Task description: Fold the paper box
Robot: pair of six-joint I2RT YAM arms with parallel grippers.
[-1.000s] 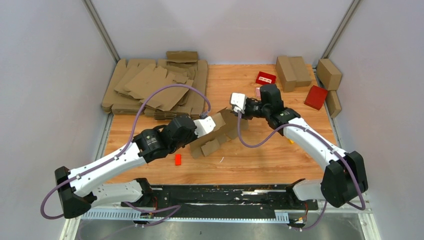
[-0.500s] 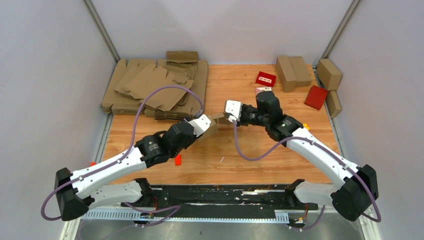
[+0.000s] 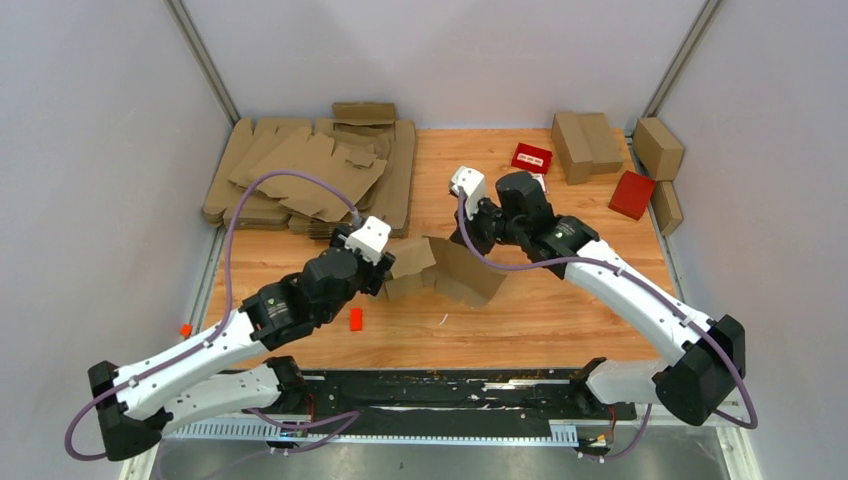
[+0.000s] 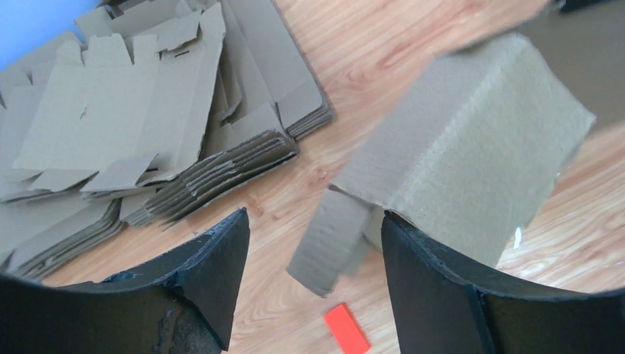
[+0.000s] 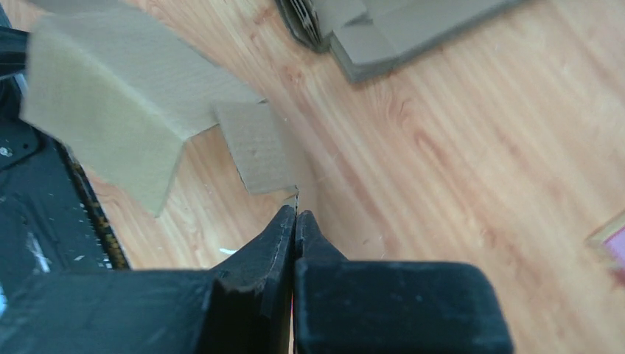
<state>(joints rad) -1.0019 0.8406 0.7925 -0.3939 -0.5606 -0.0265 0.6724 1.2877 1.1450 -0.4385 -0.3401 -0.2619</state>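
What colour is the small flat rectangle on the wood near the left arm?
The small flat rectangle is bright orange-red, clearest in the left wrist view.

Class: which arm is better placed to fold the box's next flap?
Left. The left end effector is open, facing a loose flap of the paper box; the right end effector is shut, apparently pinching an edge.
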